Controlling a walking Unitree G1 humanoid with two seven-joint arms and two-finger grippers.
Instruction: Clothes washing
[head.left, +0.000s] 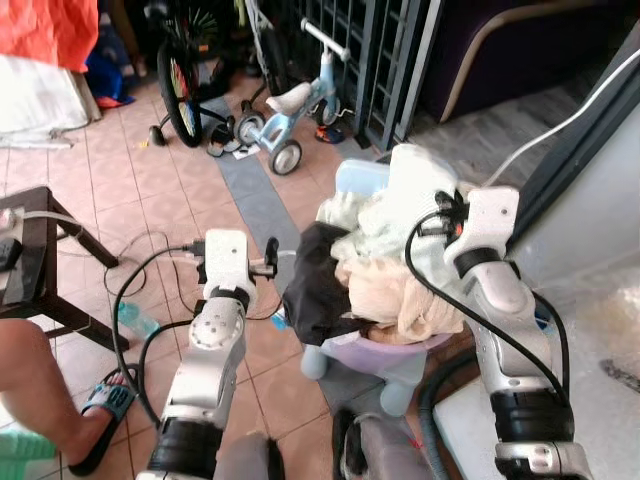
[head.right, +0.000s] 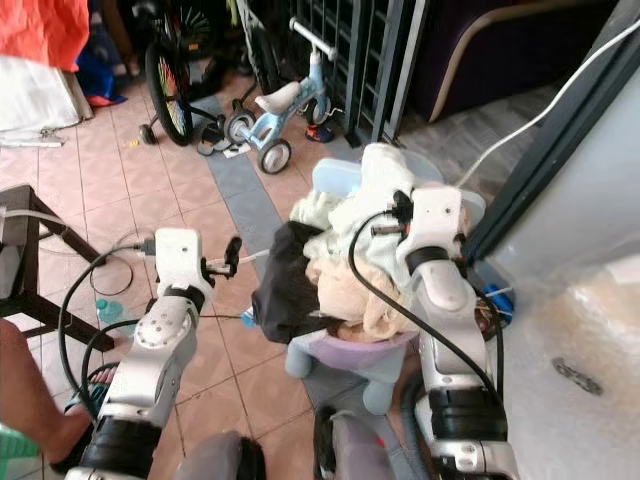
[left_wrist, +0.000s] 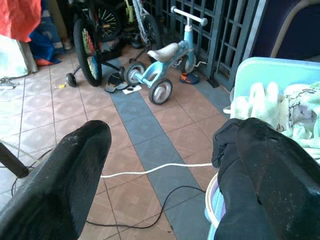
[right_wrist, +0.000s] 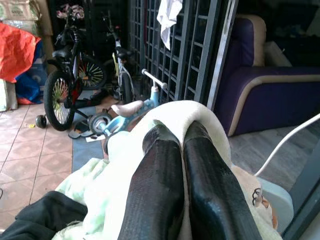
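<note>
Right gripper (right_wrist: 181, 150) grips the white cloth (right_wrist: 175, 112) atop the laundry basket (head.left: 395, 352), fingers pressed together; left gripper (left_wrist: 165, 150), jaws spread, sits beside the black garment (head.left: 315, 285).

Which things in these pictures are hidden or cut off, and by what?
- Lilac plastic laundry basket: its inside is hidden in both eye views by the heap of clothes.
- Right gripper: in the wrist view its fingers partly hide the white cloth between its tips.
- Dark wooden table: cut off by the left edge of the eye views.
</note>
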